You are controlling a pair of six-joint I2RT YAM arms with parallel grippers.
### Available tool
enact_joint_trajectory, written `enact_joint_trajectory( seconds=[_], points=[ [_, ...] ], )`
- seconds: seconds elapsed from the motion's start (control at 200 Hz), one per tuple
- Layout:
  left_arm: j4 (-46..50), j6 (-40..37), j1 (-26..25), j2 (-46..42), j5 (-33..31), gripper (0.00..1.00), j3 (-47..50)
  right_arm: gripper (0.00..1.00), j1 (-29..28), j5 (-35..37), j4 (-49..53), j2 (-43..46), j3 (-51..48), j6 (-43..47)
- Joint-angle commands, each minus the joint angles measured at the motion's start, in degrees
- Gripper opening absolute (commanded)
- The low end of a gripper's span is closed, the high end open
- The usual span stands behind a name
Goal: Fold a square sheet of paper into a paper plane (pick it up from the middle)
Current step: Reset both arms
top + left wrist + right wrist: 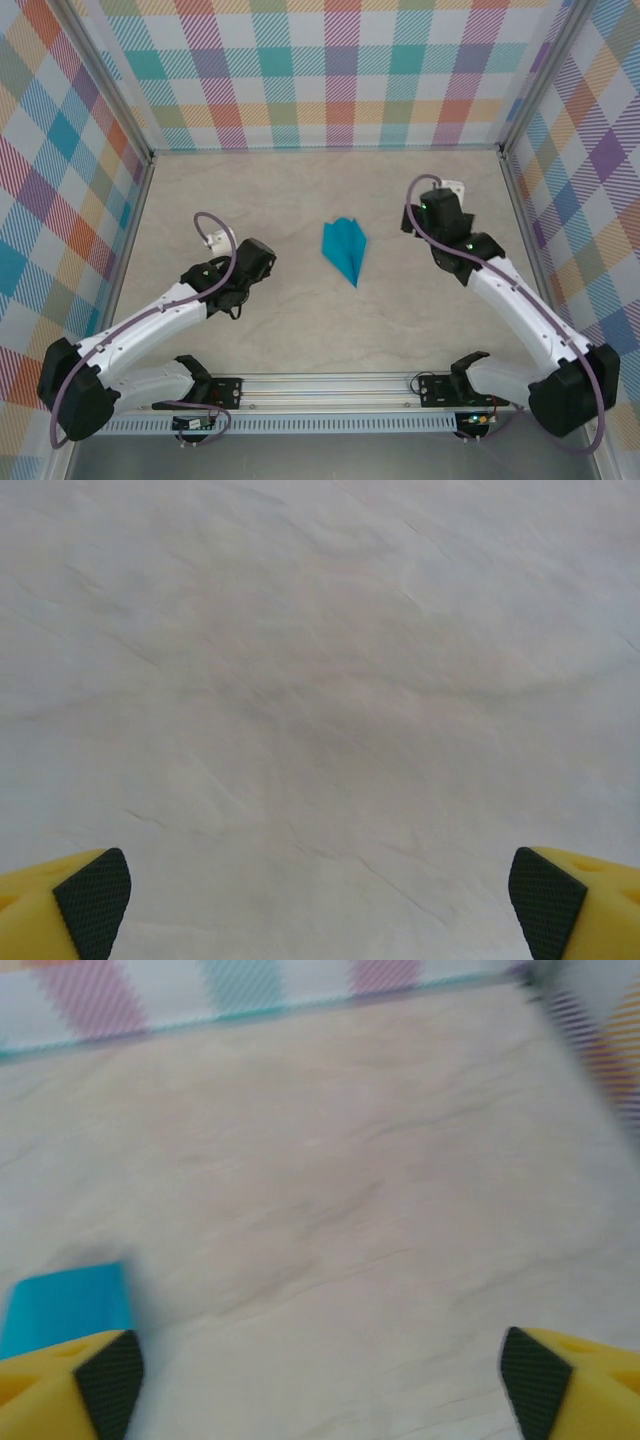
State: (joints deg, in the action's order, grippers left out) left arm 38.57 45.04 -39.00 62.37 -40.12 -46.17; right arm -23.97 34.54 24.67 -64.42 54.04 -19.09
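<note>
Checked walls (pixel 330 70) in pastel colours are closing in a pale, marbled surface (pixel 420 330), and we are looking down on it with both arms drawn back to their own sides. The paper plane (pixel 345 250) is lying flat near the middle of the surface, between the two arms and touching neither. It is already folded into a teal dart. Its long axis is running from the far wall towards the near edge, with the pointed nose aimed at the near edge and leaning slightly to the right, and the wide tail facing away.

The left tool (pixel 320 905) is standing wide open, its dark pads (pixel 95 900) sitting far apart with bare surface between them. The right tool (pixel 320 1380) is gaping just as wide and holding nothing. A blurred teal corner of the plane is showing just beyond its left finger, outside the gap.

We are judging the two arms to be about equally near. The plane is lying to the right of the left tool and to the left of the right tool, so any further reach is going inward, towards the centre crease.
</note>
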Motion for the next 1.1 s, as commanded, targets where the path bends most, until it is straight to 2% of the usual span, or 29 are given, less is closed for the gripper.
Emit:
enact_joint_trajectory(
  seconds=[0.0, 0.05, 0.135, 0.205, 0.33, 0.49, 0.59, 0.64, 0.695, 0.79, 0.865, 0.96, 1.02, 1.05, 1.1],
  points=[
    [-2.0, -7.5, 6.1, -1.8, -11.5, 1.0, 3.7, 1.0, 4.9, 4.6, -11.6, -0.8, -9.7, 10.2],
    [-4.4, -10.7, 8.6, -2.5, -12.8, 1.0, 5.1, 1.0, 7.8, 2.9, -13.1, -1.7, -12.5, 10.2],
    [-15.9, -21.3, 12.2, -4.0, -12.5, 1.0, 10.2, 1.0, 11.4, -0.8, -19.3, -3.0, -17.6, 10.7],
    [-24.9, -27.1, 15.7, -4.8, -9.7, 1.0, 13.9, 1.0, 13.6, -4.0, -25.8, -4.1, -21.6, 10.3],
    [-35.7, -32.5, 21.5, -3.2, -2.6, 1.0, 18.1, 1.0, 14.9, -9.8, -40.6, -8.2, -26.8, 12.0],
    [-52.2, -39.2, 23.3, 3.4, 2.8, 1.0, 23.3, 1.0, 17.0, -16.4, -55.9, -13.3, -28.6, 15.5],
    [-62.3, -42.9, 24.1, 7.1, 6.8, 1.0, 24.6, 1.0, 20.3, -22.8, -60.0, -15.7, -28.5, 16.7],
    [-68.2, -44.0, 24.5, 8.9, 9.0, 1.0, 25.7, 1.0, 21.9, -28.7, -67.0, -17.6, -30.6, 17.7],
    [-72.9, -44.5, 25.4, 11.0, 11.6, 1.0, 25.9, 1.0, 22.1, -30.4, -71.9, -19.4, -32.4, 18.3],
    [-78.9, -47.0, 26.1, 14.5, 16.6, 1.0, 25.8, 1.0, 22.0, -34.0, -74.2, -22.7, -32.3, 20.0],
    [-82.8, -50.2, 26.5, 17.1, 20.2, 1.0, 25.7, 1.0, 22.9, -34.9, -71.0, -23.0, -30.4, 19.1],
    [-88.3, -52.2, 27.2, 21.2, 24.5, 1.0, 26.7, 1.0, 23.2, -32.9, -70.8, -22.9, -30.4, 18.1],
    [-89.5, -51.4, 28.2, 22.5, 25.0, 1.0, 26.5, 1.0, 23.1, -32.3, -71.1, -22.9, -30.6, 18.0],
    [-87.7, -50.6, 29.5, 22.1, 27.5, 1.0, 26.1, 1.0, 23.1, -32.3, -71.2, -22.9, -30.6, 17.9],
    [-91.4, -49.9, 30.8, 24.2, 30.0, 1.0, 27.2, 1.0, 23.2, -32.3, -71.2, -22.9, -30.6, 17.9]
  ],
)
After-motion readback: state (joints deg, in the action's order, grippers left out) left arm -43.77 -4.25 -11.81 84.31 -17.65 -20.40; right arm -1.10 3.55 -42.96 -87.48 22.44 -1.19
